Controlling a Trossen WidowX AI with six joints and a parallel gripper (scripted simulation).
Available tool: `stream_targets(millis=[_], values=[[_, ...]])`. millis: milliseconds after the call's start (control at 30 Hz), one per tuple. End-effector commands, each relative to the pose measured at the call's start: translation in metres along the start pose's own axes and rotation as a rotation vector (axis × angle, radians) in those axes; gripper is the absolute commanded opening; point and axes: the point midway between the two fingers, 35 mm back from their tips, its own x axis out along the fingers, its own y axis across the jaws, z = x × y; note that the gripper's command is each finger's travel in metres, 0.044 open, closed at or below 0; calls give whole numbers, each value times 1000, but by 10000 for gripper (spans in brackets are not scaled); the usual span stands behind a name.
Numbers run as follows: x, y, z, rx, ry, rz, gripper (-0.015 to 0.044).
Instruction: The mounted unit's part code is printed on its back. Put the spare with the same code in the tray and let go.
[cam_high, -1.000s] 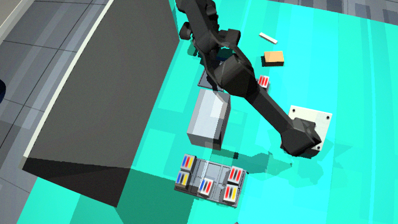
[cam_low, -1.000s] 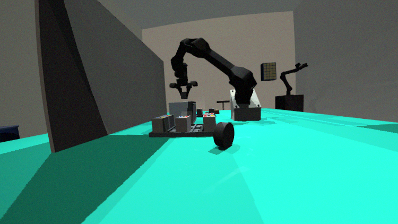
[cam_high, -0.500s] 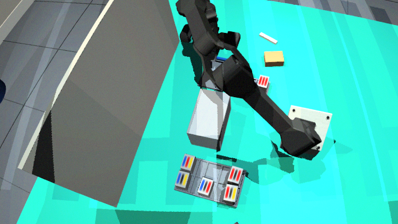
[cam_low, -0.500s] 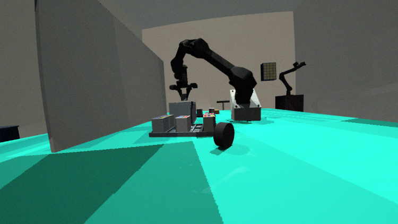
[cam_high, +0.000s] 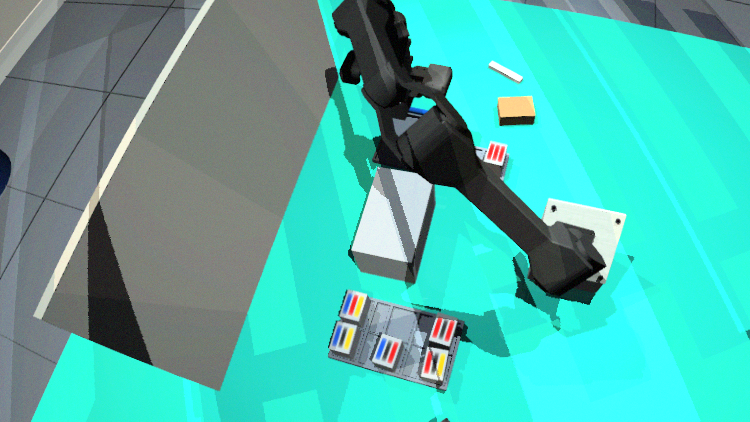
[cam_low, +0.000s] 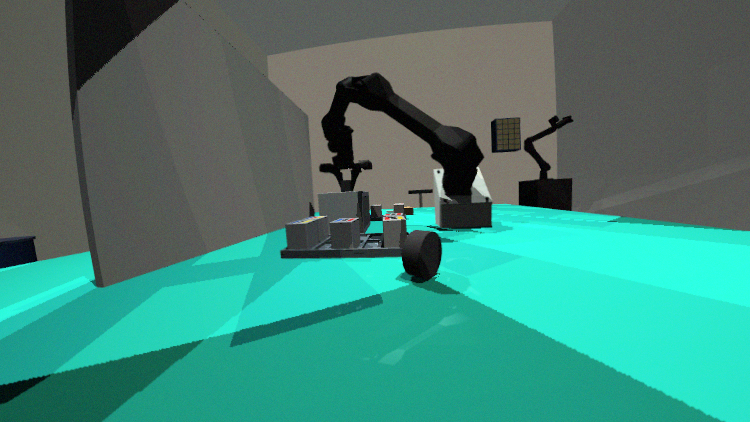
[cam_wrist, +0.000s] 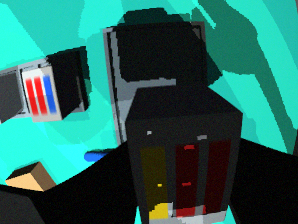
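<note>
Spare (cam_low: 346, 185) (cam_wrist: 184, 165) upright, stripes facing wrist view | claw (cam_low: 346, 178) (cam_wrist: 174, 141) clenched on it

the bright turquoise tabletop (cam_high: 681, 157) (cam_low: 603, 335) (cam_wrist: 55, 20) carries a tan block (cam_high: 516, 107) (cam_wrist: 30, 177) and a white stick (cam_high: 505, 71).

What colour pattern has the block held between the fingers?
The held block: one yellow and two red stripes, best in wrist view.
</note>
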Motion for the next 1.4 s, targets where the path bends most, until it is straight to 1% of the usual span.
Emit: stream_targets(millis=[0,1367], values=[[4,0,0,4,-4,-3,0],[38,-1,0,4,-5,-4,0]])
